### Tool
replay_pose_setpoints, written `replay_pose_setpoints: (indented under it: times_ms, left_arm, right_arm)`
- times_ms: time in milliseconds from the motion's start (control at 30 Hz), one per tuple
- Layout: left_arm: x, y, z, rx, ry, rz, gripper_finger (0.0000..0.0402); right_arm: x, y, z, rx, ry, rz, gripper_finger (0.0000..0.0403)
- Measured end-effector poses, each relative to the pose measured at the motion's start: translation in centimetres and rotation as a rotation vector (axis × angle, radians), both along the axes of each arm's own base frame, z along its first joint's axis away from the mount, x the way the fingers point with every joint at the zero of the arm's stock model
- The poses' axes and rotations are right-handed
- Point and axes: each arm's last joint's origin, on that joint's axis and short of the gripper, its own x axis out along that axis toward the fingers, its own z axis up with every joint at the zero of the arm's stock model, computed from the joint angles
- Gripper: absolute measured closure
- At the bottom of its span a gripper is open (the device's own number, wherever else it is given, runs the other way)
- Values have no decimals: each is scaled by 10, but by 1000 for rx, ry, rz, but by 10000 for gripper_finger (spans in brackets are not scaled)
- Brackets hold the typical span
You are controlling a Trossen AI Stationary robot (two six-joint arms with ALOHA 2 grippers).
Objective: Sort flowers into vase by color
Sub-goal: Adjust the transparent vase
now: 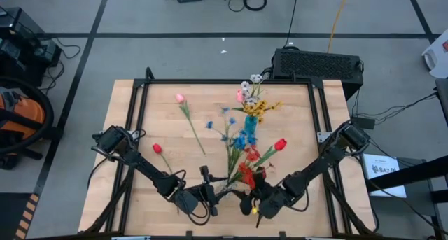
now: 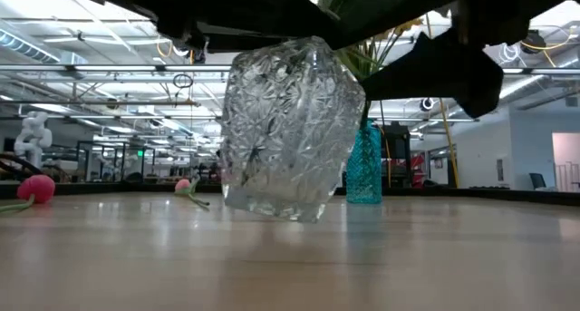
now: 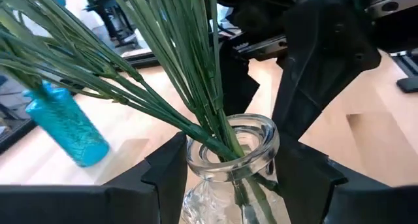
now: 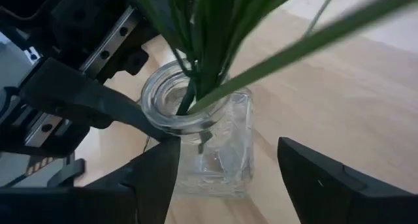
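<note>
An orange vacuum (image 1: 19, 117) stands left of the table (image 1: 126, 191), a black case (image 1: 316, 64) behind it

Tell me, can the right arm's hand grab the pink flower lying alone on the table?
Probably not right away. The pink flower lies far across, behind the left arm; the open right hand sits by the clear vase, which the left hand holds.
</note>
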Motion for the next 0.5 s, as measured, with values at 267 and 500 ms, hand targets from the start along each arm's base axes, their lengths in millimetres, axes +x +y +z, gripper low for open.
replay_pose_setpoints:
  times_ms: [267,500]
  left_arm:
    - [3,3,4,19,-15,6,203]
    - [4,4,5,27,-29,13,203]
  right_arm:
    - [-6,-1,13,-15,-26,-32,149]
    - [-16,-6,36,9,-5,-6,149]
